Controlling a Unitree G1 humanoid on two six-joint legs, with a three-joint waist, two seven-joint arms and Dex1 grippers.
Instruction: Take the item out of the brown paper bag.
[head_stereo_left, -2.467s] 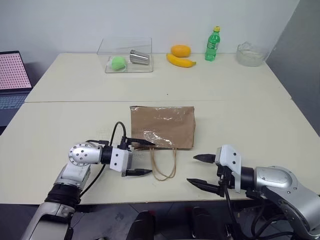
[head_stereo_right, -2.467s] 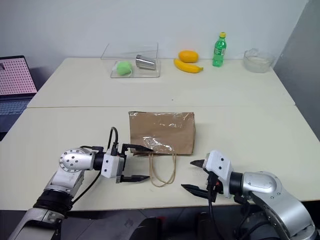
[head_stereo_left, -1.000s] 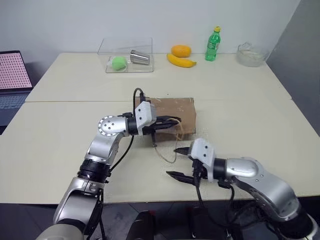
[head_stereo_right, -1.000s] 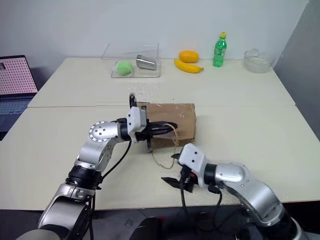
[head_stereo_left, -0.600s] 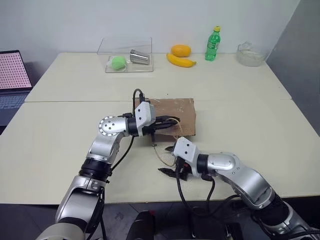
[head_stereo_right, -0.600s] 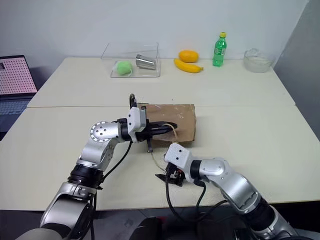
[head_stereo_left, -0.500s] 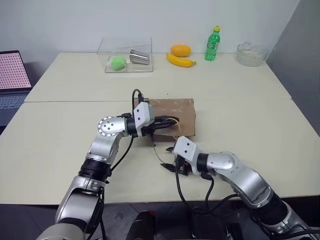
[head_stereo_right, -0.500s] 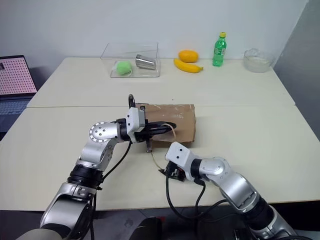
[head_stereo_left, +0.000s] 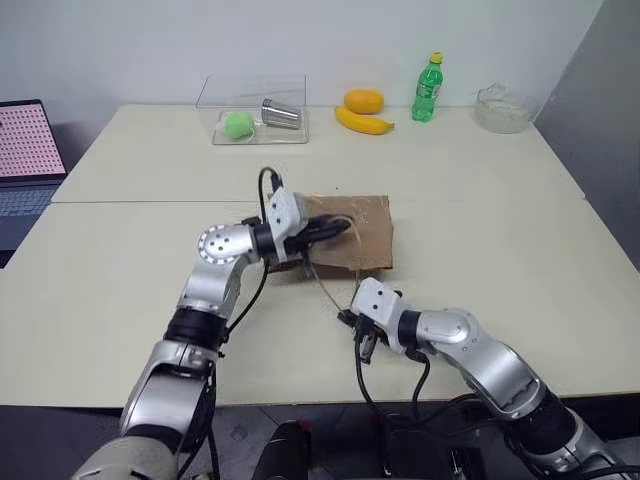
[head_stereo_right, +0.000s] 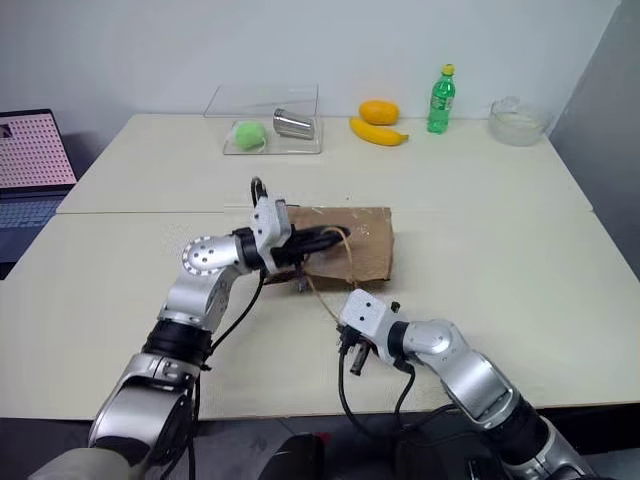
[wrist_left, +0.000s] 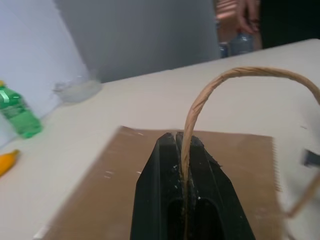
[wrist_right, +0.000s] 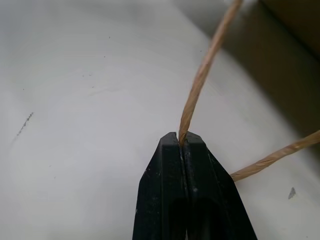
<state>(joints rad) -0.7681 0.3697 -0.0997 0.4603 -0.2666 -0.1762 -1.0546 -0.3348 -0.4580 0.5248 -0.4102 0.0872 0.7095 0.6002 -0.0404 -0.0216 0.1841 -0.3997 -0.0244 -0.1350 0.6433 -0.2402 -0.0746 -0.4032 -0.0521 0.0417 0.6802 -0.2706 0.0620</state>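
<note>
Change: the right end effector (wrist_right: 183, 142), wide apart a second ago and hanging over the counter (head_stereo_left: 120, 290) in front of the brown paper bag (head_stereo_left: 362, 232), is now clenched on the lower tan loop handle (wrist_right: 202, 75); in the right wrist view the twisted cord runs straight into the seam between its two black fingers (wrist_right: 160, 200).
Left end effector: the left end effector (wrist_left: 179, 145) stays clenched on the upper loop handle (wrist_left: 240, 75), as it was a second ago; the cord arches up out of its tips and over the bag.
Meaning for the task: both handles are now pinched, one per arm, so I judge the mouth of the bag can next be drawn apart; nothing has come out yet.
The item: no small dark red bottle is to be seen on the counter near the bag, so it is presumably inside the bag, which lies flat on its side with its mouth and handles toward the robot.
Left arm pose: reaches in from the robot's left, forearm raised off the counter, end effector roughly level and pointing across to the robot's right at the near edge of the bag.
Right arm pose: elbow out to the robot's right, forearm low over the counter, end effector angled down and toward the bag, just in front of its mouth.
</note>
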